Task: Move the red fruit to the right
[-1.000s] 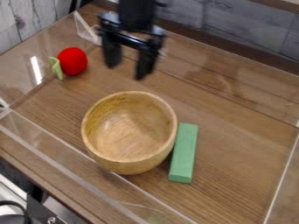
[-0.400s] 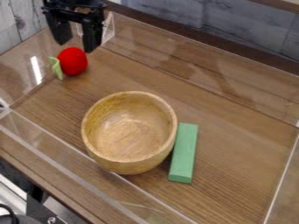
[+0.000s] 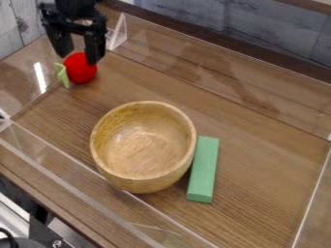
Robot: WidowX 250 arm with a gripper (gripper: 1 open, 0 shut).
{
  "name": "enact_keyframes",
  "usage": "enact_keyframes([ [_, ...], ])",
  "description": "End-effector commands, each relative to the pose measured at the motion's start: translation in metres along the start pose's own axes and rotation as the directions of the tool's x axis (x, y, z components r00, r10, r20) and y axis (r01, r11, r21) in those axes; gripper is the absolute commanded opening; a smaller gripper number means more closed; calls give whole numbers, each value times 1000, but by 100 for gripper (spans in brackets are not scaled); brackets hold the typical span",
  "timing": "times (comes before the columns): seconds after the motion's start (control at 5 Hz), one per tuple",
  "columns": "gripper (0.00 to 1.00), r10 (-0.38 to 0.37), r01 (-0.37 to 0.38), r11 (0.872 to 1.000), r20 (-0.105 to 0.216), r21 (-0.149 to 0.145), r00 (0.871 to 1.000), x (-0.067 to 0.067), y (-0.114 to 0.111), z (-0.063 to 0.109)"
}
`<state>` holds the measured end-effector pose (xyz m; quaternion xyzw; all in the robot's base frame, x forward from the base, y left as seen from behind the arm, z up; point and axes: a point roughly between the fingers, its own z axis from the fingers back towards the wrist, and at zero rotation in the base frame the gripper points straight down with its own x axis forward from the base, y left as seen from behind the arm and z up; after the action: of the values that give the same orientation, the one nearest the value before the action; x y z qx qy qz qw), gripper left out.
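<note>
While poised above red fruit [image 3: 80,67], gripper [image 3: 75,46] w/ jaws apart, pointed down to straddle it; wooden bowl [image 3: 142,145] & green block [image 3: 204,168] sat close together.

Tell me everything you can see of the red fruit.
The red fruit is small, round, bright red, with a pale green leafy end on its left side. It looks like a smooth toy. It rests on the wooden table near the far left corner, apart from the bowl. The open gripper hangs just above it, not gripping it.
</note>
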<state>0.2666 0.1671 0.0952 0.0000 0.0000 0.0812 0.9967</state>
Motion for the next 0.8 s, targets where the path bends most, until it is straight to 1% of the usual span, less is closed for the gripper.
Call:
enact_keyframes([
  [0.0, 100, 96, -98, 995, 55, 20, 994, 7, 8, 5],
  [0.2, 0, 169, -170, 985, 63, 14, 984, 9, 12, -3],
  [0.4, 0, 191, -192, 981, 68, 8, 979, 8, 23, -9],
  [0.6, 0, 197, -198, 980, 67, 3, 978, 5, 28, -15],
])
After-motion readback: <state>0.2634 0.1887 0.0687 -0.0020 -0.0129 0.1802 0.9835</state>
